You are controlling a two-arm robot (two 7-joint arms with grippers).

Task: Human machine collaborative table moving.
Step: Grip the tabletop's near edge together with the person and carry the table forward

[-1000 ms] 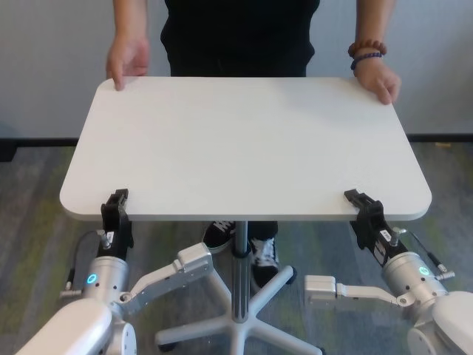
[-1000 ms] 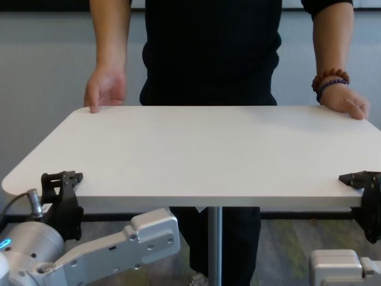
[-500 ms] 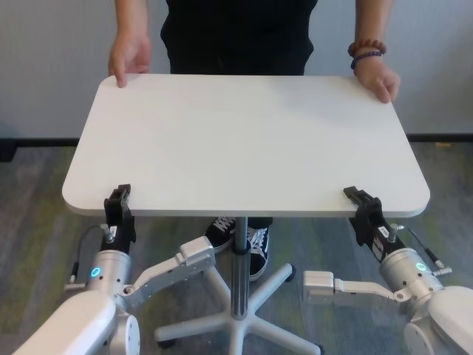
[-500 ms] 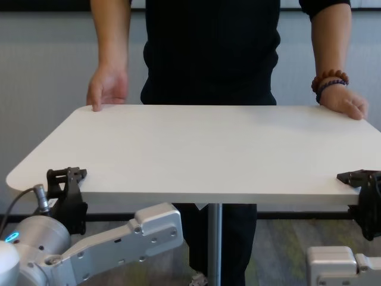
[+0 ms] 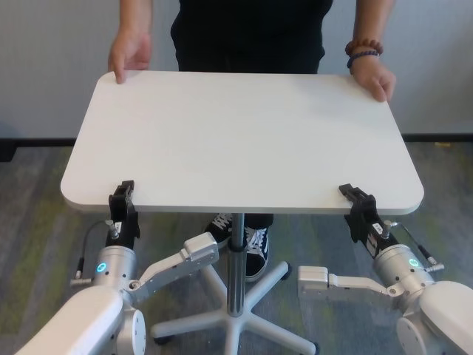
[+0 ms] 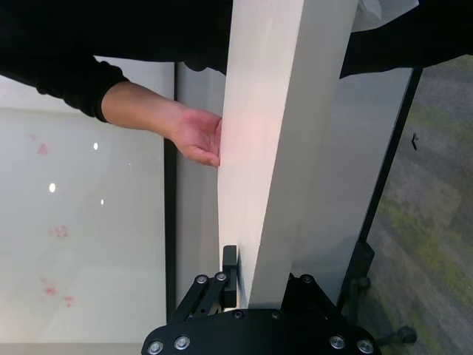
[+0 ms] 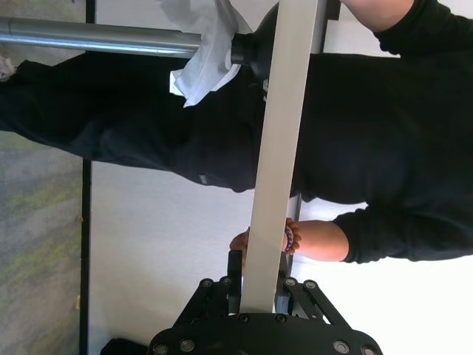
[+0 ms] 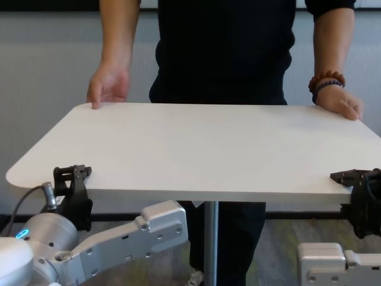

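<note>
The white table (image 5: 244, 137) stands on a slim metal pole (image 5: 235, 259) between me and the human (image 5: 247, 33) in a black shirt. The human holds the far corners, one hand (image 5: 129, 55) at the far left and one with bead bracelets (image 5: 363, 53) at the far right. My left gripper (image 5: 123, 205) is shut on the table's near edge at the left; it also shows in the chest view (image 8: 72, 182). My right gripper (image 5: 357, 205) is shut on the near edge at the right. The wrist views show the table's edge (image 6: 277, 185) (image 7: 273, 170) between the jaws.
The table's five-star wheeled base (image 5: 225, 314) sits on grey-green carpet (image 5: 37, 222). The human's black-and-white shoes (image 5: 251, 248) are under the table top. A pale wall (image 5: 44, 66) with a dark skirting runs behind.
The table and both grippers have shifted a little away from me. The human has stepped the same way, hands still on the far corners.
</note>
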